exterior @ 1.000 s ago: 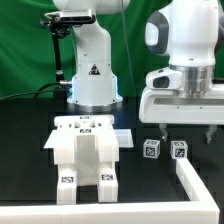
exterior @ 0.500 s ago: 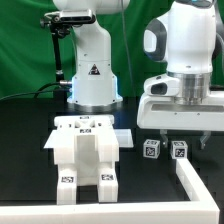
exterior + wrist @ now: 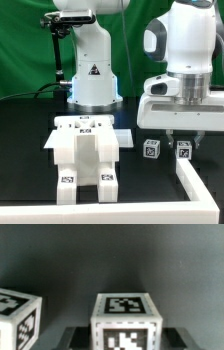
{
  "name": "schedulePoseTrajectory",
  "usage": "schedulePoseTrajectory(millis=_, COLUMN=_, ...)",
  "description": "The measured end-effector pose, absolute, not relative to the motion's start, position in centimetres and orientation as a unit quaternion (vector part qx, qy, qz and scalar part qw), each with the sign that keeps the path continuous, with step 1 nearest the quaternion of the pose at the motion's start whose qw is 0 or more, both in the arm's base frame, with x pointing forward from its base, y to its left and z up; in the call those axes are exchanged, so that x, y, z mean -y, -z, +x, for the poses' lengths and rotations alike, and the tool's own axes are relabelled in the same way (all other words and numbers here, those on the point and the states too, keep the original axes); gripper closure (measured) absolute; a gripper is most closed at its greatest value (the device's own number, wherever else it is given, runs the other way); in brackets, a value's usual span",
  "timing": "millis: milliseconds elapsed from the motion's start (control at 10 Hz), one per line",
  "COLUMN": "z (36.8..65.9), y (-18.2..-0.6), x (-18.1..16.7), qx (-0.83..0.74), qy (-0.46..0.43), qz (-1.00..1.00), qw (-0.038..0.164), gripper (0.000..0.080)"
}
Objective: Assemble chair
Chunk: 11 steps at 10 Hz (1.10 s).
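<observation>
Your exterior view looks slightly down across the bench [image 3: 25, 120]; your wrist view looks closely down past the tool [image 3: 183, 139], sharing the tagged block [image 3: 125, 314] there.

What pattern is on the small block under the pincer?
A black-and-white square marker on each visible face of the white block, clearest in the wrist view.

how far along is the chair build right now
Done: a joined chair section stands at the exterior view's left. In hand: the hand straddles one small tagged block; whether it grips is unclear. Left: that block and the second block beside it are loose, not yet joined on.
</observation>
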<state>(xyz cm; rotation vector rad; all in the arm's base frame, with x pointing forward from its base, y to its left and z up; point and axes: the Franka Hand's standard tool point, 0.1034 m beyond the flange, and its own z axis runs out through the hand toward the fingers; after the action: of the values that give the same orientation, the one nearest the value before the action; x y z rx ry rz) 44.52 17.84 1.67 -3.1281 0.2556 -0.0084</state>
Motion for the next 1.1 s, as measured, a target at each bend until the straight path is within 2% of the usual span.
schedulePoseTrajectory(millis=200, z=44.6, y=-1.9, x=-17.6, qx=-0.078, qy=-0.002, qz=-0.997, qw=0.000, gripper=0.0518)
schedulePoseTrajectory(millis=300, z=45.0, y=-4.0, x=-16.6, qx=-0.057, qy=-0.021, qz=-0.998, qw=-0.002, gripper=0.0518)
schedulePoseTrajectory(millis=400, z=46.4, y=-7.8, x=-14.6, qx=-0.047, qy=-0.017, qz=-0.999, qw=0.007, gripper=0.0518)
schedulePoseTrajectory(millis=500, z=47.1, y=-9.8, x=-12.8, qx=-0.029, qy=-0.022, qz=-0.999, qw=0.011, gripper=0.0518)
schedulePoseTrajectory(millis=700, z=50.2, y=-16.0, x=-7.5, qx=-0.014, qy=-0.020, qz=-0.999, qw=0.027, gripper=0.0518)
schedulePoseTrajectory(millis=800, z=50.6, y=-16.8, x=-6.9, qx=-0.011, qy=-0.011, qz=-1.000, qw=0.022, gripper=0.0518)
schedulePoseTrajectory(millis=1100, z=50.5, y=-16.7, x=-7.2, qx=-0.016, qy=-0.012, qz=-1.000, qw=0.019, gripper=0.0518)
